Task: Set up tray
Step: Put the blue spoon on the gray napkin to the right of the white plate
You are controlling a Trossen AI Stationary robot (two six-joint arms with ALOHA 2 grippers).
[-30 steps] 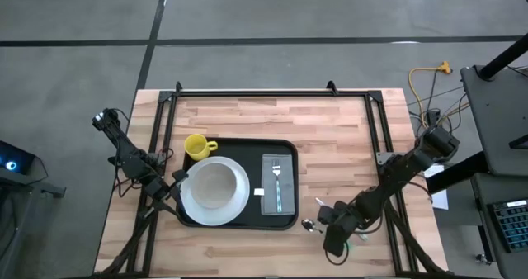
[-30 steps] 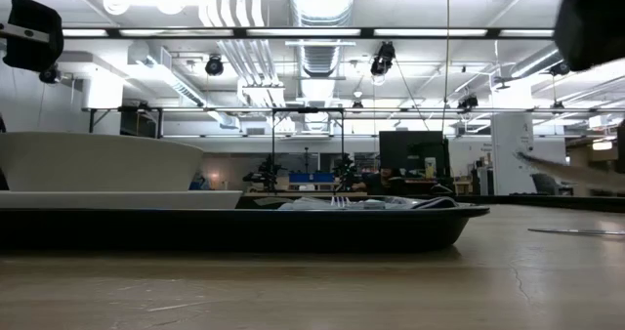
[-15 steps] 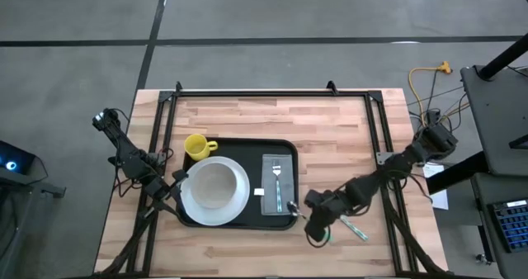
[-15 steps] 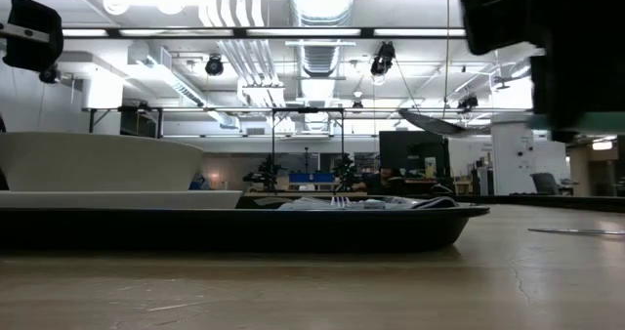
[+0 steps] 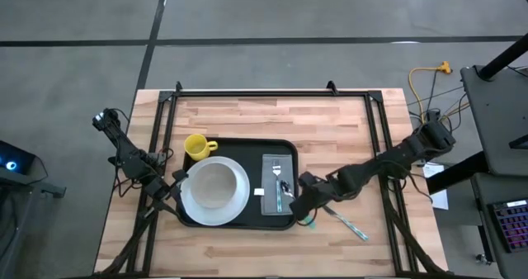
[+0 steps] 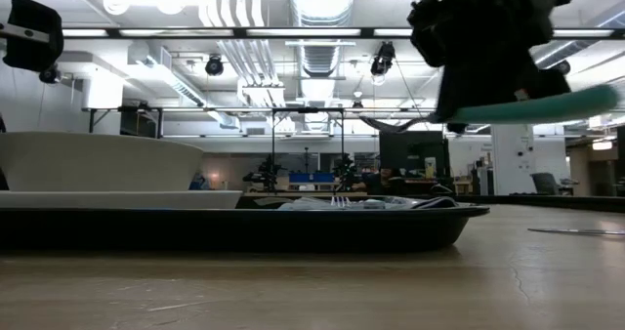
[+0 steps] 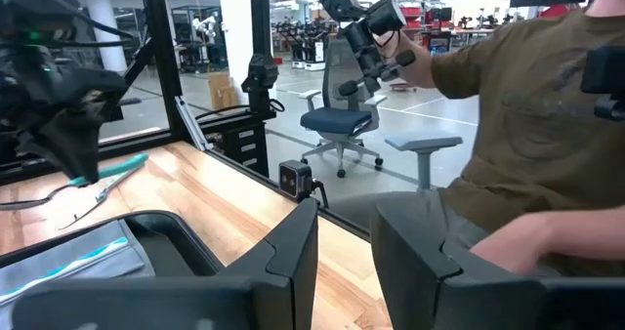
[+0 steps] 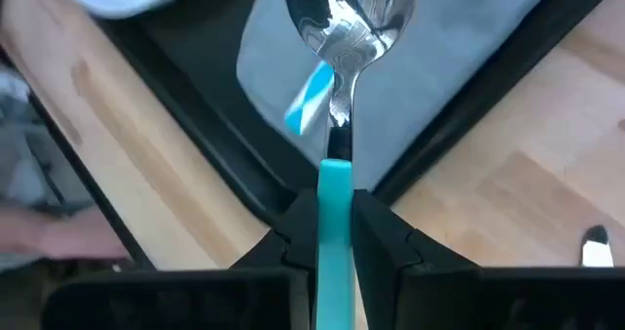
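Note:
The black tray (image 5: 247, 147) lies mid-table and carries a white plate with a bowl (image 5: 214, 184), a yellow cup (image 5: 196, 145) and a grey napkin (image 5: 268, 176) with a teal-handled fork (image 5: 278, 176) on it. My right gripper (image 5: 304, 206) hovers at the tray's near right corner, shut on a teal-handled spoon (image 8: 347, 13) whose bowl is above the napkin (image 8: 430, 86). My left gripper (image 5: 177, 180) waits open at the tray's left edge, touching nothing. My right gripper pinches the spoon's teal handle (image 8: 335, 174) between its two fingers, which lie along the handle. The spoon points toward the table's left, lifted clear and roughly level (image 6: 537, 105). Its metal bowl (image 8: 347, 13) hangs over the napkin near the fork's handle (image 8: 308, 101).
A teal-handled knife (image 5: 351, 225) lies on the bare wood right of the tray, near the right arm. In the left wrist view a person in an olive shirt (image 7: 547, 125) sits beyond the table's edge. A black frame (image 5: 264, 92) runs along the far and side edges.
My right gripper has carried the spoon from the table's near right area leftward and slightly toward the far edge, reaching the tray's right rim. The spoon stays lifted; its bowl now stands over the napkin. The knife has stayed on the wood.

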